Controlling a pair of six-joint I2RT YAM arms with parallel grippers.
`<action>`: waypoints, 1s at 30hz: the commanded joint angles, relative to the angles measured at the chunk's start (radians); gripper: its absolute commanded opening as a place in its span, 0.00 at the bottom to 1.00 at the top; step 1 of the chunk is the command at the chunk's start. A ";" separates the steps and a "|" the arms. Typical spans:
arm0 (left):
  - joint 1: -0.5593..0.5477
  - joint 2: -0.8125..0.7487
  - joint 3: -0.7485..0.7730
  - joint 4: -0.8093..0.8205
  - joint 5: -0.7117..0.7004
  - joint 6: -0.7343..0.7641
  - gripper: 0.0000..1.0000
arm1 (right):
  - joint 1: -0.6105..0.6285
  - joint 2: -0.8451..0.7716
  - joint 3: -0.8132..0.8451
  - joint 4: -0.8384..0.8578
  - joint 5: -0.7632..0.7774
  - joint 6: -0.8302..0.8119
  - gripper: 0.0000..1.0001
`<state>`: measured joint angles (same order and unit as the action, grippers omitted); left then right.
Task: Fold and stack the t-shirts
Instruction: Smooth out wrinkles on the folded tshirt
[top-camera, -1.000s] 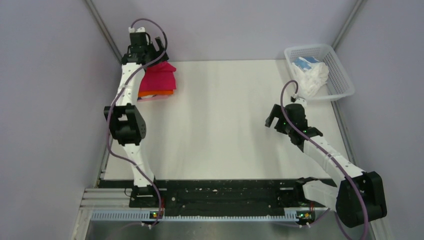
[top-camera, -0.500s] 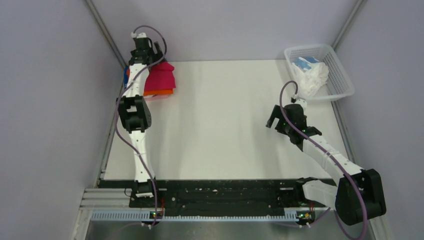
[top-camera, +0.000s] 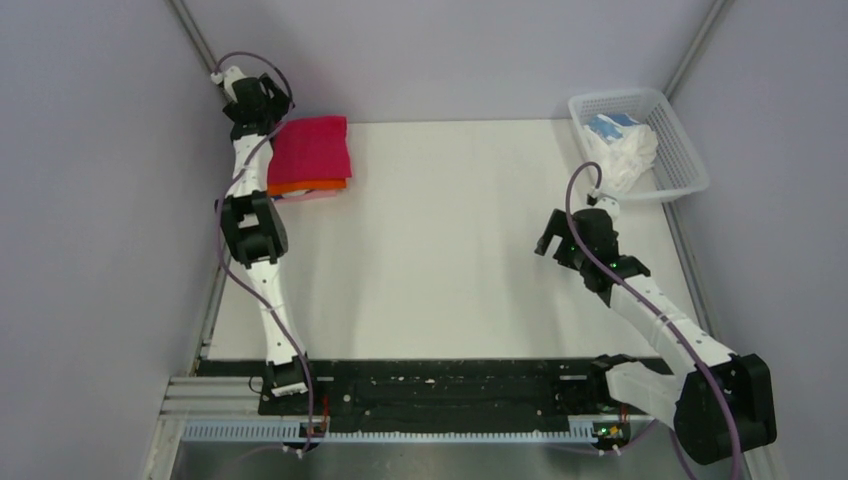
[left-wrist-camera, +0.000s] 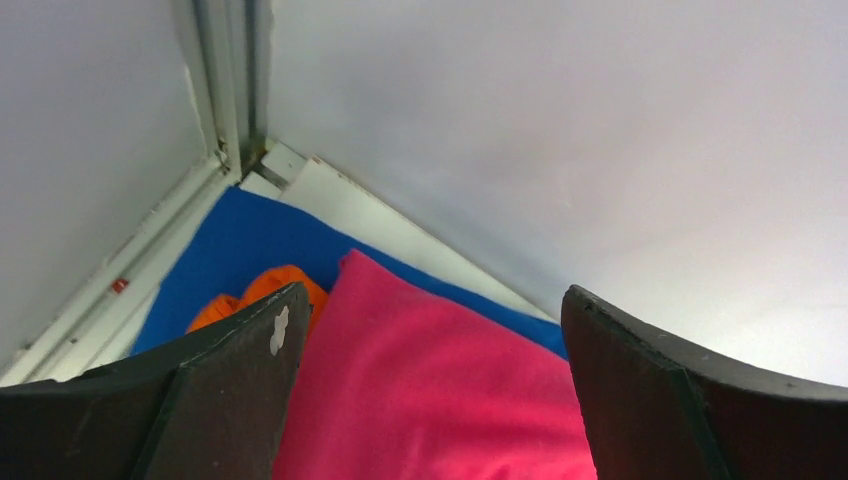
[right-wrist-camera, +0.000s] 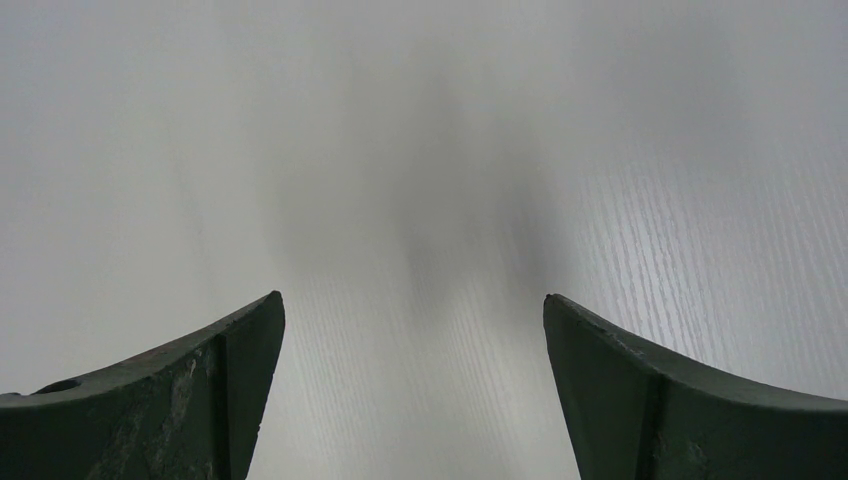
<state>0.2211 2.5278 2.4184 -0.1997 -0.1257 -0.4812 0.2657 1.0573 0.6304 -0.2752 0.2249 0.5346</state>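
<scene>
A folded crimson-pink t-shirt (top-camera: 311, 149) lies on top of a stack at the table's far left corner, over an orange t-shirt (top-camera: 312, 186) and a pale pink one (top-camera: 310, 197). In the left wrist view the crimson shirt (left-wrist-camera: 430, 390) lies over the orange t-shirt (left-wrist-camera: 270, 288) and a blue t-shirt (left-wrist-camera: 235, 250). My left gripper (top-camera: 268, 100) is open and empty, raised just left of the stack; its jaws also show in the left wrist view (left-wrist-camera: 430, 320). My right gripper (top-camera: 552, 240) is open and empty over bare table (right-wrist-camera: 415, 300). White and light-blue plastic bags (top-camera: 622, 145) lie in the basket.
A white plastic mesh basket (top-camera: 690, 165) stands at the far right corner. Grey walls close the table on the left, back and right. A black rail (top-camera: 450, 385) with both arm bases runs along the near edge.
My left gripper has let go of the crimson-pink shirt, which now lies flat on the stack, and has moved down and left toward the corner. The right arm has barely moved.
</scene>
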 joint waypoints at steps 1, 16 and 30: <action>-0.033 -0.144 -0.081 0.062 -0.016 0.029 0.99 | -0.001 -0.033 0.039 0.002 0.005 0.003 0.99; -0.089 -0.462 -0.469 0.070 -0.051 0.074 0.99 | -0.001 -0.024 0.026 0.002 -0.042 -0.005 0.99; -0.009 -0.339 -0.610 -0.079 0.151 0.064 0.99 | -0.001 0.030 0.026 -0.006 0.027 -0.021 0.99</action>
<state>0.1528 2.1384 1.8297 -0.2176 -0.0448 -0.4187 0.2657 1.0737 0.6300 -0.2810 0.2092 0.5293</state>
